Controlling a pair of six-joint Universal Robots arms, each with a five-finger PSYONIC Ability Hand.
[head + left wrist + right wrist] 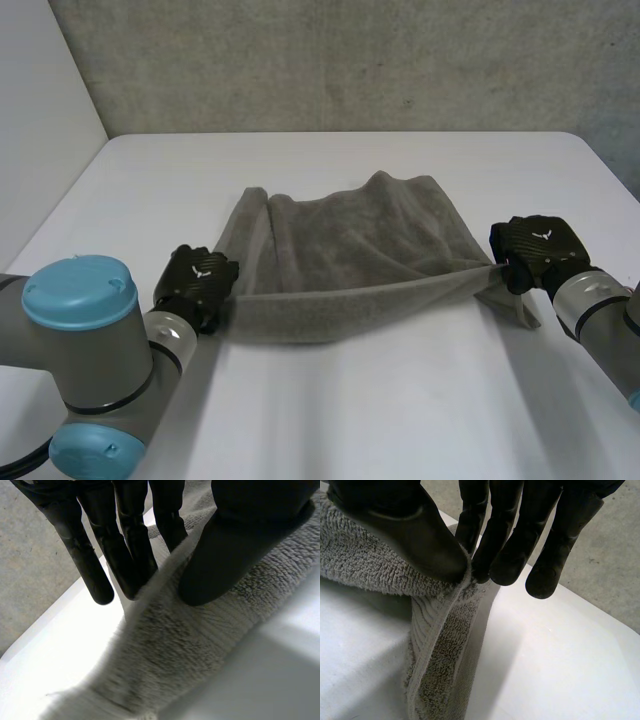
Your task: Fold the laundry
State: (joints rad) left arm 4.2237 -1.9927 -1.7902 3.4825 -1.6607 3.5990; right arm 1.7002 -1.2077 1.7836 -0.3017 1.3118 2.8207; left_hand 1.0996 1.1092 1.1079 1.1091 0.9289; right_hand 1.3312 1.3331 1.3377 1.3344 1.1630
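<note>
A grey towel (350,235) sits in the middle of the white table (140,180), about midway between its left and right edges. The far part of the cloth rests rumpled on the surface, with folds running toward the table's far edge. Its near hem is raised and drawn into a taut band between the two hands, sagging slightly at its middle.

The left hand (197,280) is at the hem's left end, on the side of the table's left edge. It grasps the towel. In the left wrist view the thumb (235,555) presses on the pile from one side and the fingers (125,555) reach down behind the hem on the other (the cloth edge runs up between them).

The right hand (535,250) is at the hem's right end, toward the table's right edge, and it too grips the towel. In the right wrist view its thumb and fingertips pinch the hem together, and the right corner of the cloth hangs below the pinch down to the table.

A rough grey wall (350,60) stands beyond the table's far edge.
</note>
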